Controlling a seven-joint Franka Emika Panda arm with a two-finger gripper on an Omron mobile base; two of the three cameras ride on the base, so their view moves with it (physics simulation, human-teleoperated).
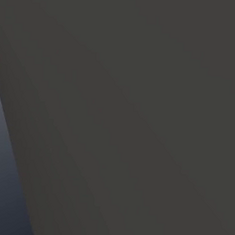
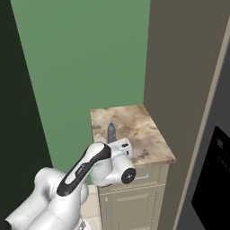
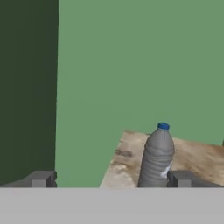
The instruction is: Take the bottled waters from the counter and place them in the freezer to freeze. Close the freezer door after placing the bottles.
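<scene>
The gripper [image 3: 109, 179] stands with its jaws wide apart, holding nothing, and the dark grey-blue bottle [image 3: 156, 158] sits off-centre, just beside the right fingertip [image 3: 180, 178] rather than between the two. The likely fault from here is that an advance on this line would catch the bottle with that finger and tip it, since it is tall, narrow and probably light. It stands upright on the marbled surface [image 2: 143, 134] near its left edge, ribbed and translucent grey with a blue cap. The freezer door [image 2: 215, 175] is at the right, seemingly shut.
</scene>
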